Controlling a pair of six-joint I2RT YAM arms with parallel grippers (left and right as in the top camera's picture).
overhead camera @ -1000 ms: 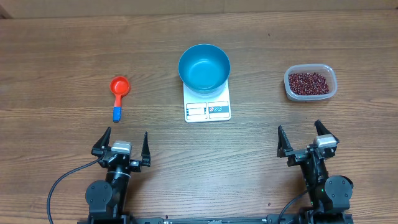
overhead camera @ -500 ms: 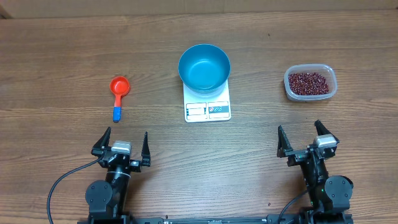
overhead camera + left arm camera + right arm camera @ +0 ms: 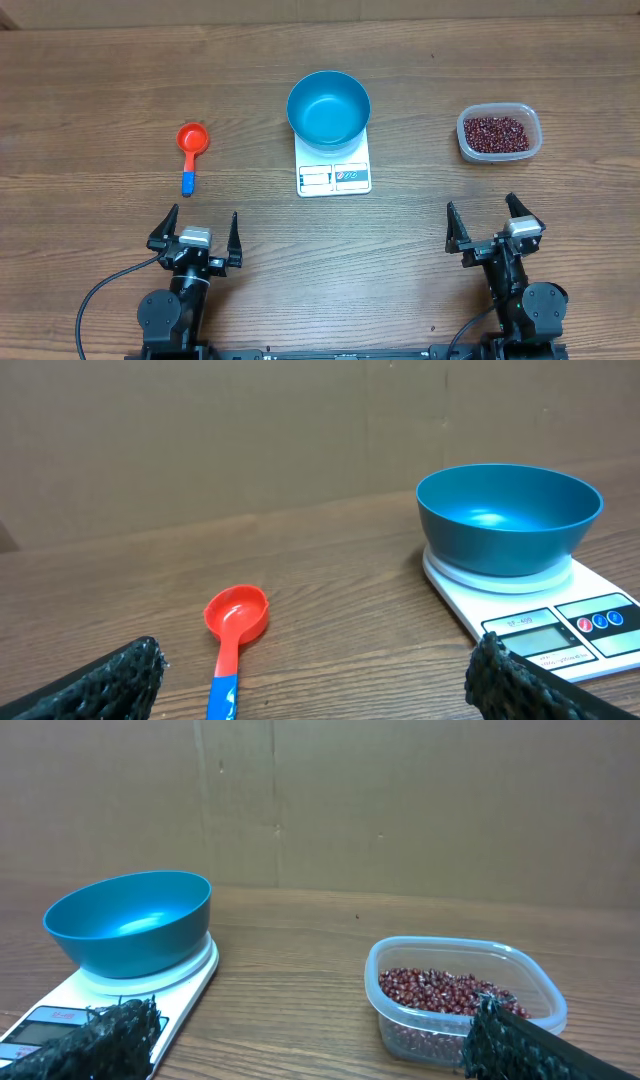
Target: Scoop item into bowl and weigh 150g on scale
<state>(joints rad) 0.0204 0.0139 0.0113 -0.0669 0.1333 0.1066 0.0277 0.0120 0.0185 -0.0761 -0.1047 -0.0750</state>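
An empty blue bowl (image 3: 328, 108) (image 3: 508, 517) (image 3: 130, 921) stands on the white scale (image 3: 334, 174) (image 3: 560, 622) (image 3: 55, 1012) at the table's middle. The item, a heap of dark red-brown beans (image 3: 495, 132) (image 3: 438, 989), fills a clear plastic tub (image 3: 499, 133) (image 3: 462, 997) at the right. A red scoop with a blue handle end (image 3: 190, 153) (image 3: 232, 632) lies at the left. My left gripper (image 3: 198, 234) (image 3: 320, 685) is open near the front edge, below the scoop. Below the tub, my right gripper (image 3: 493, 222) (image 3: 320, 1045) is open too. Neither holds anything.
The wooden table (image 3: 100, 90) stretches bare between the things. A brown cardboard wall (image 3: 250, 430) (image 3: 400, 800) stands along the back edge. A black cable (image 3: 100, 295) loops by the left arm's base.
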